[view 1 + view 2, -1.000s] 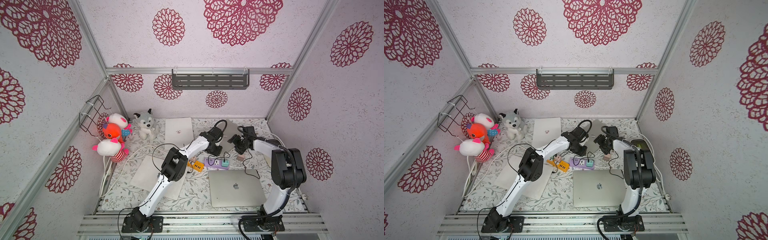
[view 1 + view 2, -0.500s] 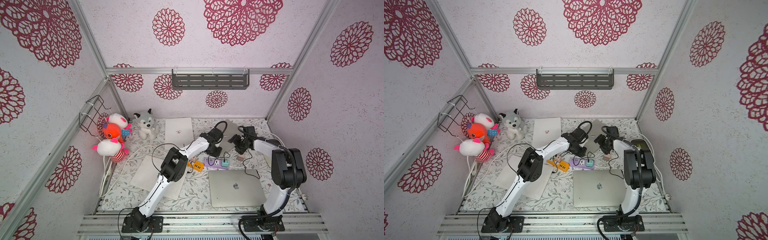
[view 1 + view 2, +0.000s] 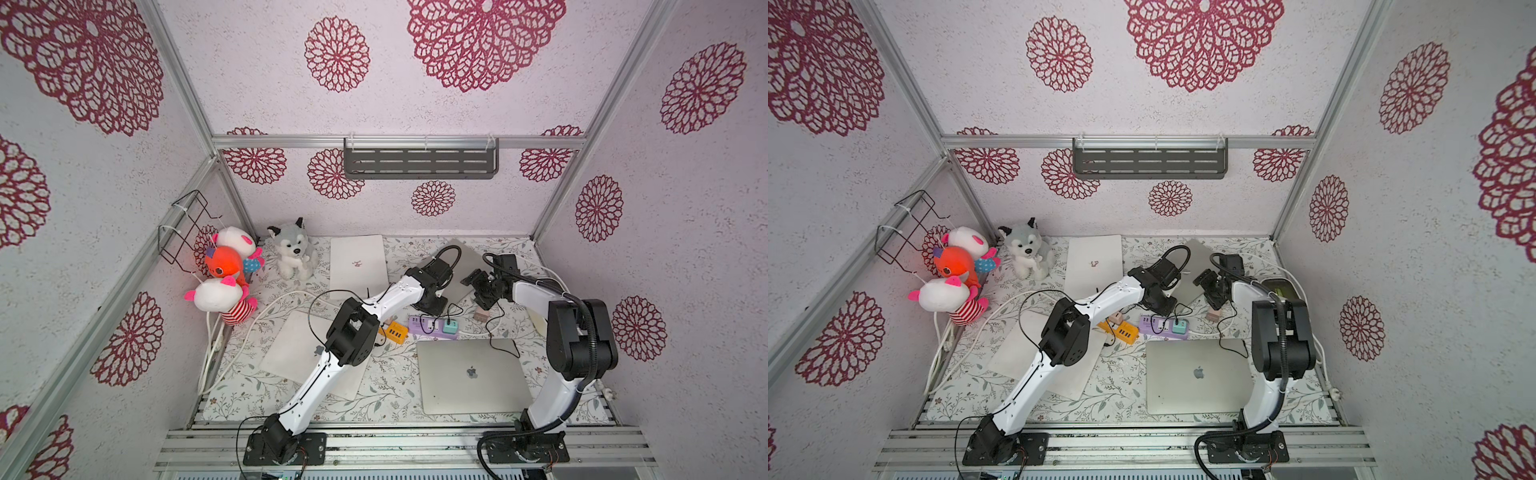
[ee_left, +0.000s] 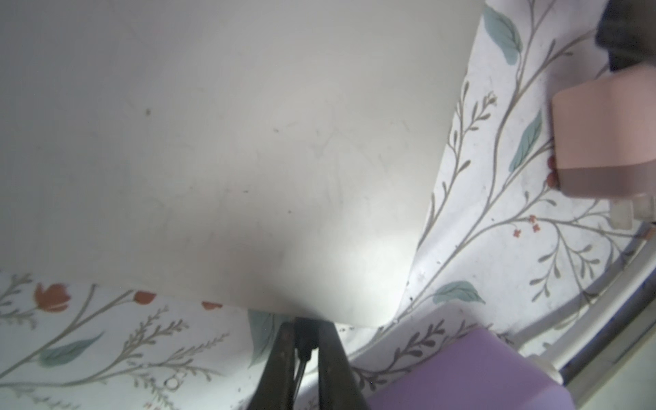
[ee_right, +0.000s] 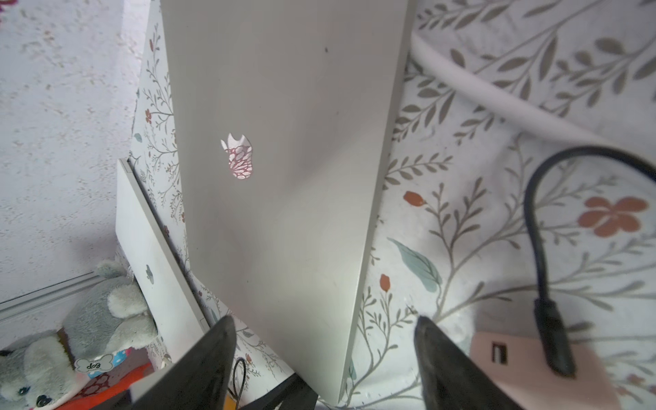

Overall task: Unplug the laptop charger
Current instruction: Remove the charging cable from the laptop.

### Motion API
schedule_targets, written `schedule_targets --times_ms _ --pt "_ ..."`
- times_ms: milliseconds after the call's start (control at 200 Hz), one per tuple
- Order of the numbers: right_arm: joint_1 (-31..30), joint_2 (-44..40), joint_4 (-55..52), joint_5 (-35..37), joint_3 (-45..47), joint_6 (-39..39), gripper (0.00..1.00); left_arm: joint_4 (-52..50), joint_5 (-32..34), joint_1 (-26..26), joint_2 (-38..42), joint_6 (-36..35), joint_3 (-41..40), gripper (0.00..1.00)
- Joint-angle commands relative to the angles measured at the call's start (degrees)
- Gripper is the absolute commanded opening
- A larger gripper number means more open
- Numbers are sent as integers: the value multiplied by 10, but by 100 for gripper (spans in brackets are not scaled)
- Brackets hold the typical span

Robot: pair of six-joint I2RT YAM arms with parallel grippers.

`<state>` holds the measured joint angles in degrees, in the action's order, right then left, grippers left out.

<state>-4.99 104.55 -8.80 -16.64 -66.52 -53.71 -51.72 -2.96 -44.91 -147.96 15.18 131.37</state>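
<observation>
Left gripper (image 4: 307,324) is reaching to the near edge of the grey laptop (image 4: 213,142) at the back of the table (image 3: 395,386), w/ both fingers (image 4: 280,369) pressing together on the small black charger plug (image 4: 304,335), which is sitting right at that edge. A thin cable is trailing back btwn the fingers. In both top views this gripper is pointing down just behind the purple power strip (image 3: 428,325), so the plug is hiding beneath it there. Right gripper (image 5: 324,330) is hovering w/ fingers wide apart, straddling a corner of the grey laptop w/o visibly gripping it; can't tell if it's touching the lid. Pink adapter (image 5: 532,372) is lying just beside one right-gripper finger, w/ a black lead plugging into it. The grey laptop is lying lid closed, skewed vs. the white laptop (image 3: 357,262) next to it. Husky plush (image 3: 291,253) is sitting at the back, beside the white laptop.
</observation>
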Motion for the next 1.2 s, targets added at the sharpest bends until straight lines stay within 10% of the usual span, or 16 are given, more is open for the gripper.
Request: schedule_targets --times_ms 0,1196 --pt "2 -27 11 -7 5 -11 80 -11 41 11 0 2 -24 7" --pt "-15 95 144 -82 13 -118 80 -10 75 22 23 -20 -52 0"
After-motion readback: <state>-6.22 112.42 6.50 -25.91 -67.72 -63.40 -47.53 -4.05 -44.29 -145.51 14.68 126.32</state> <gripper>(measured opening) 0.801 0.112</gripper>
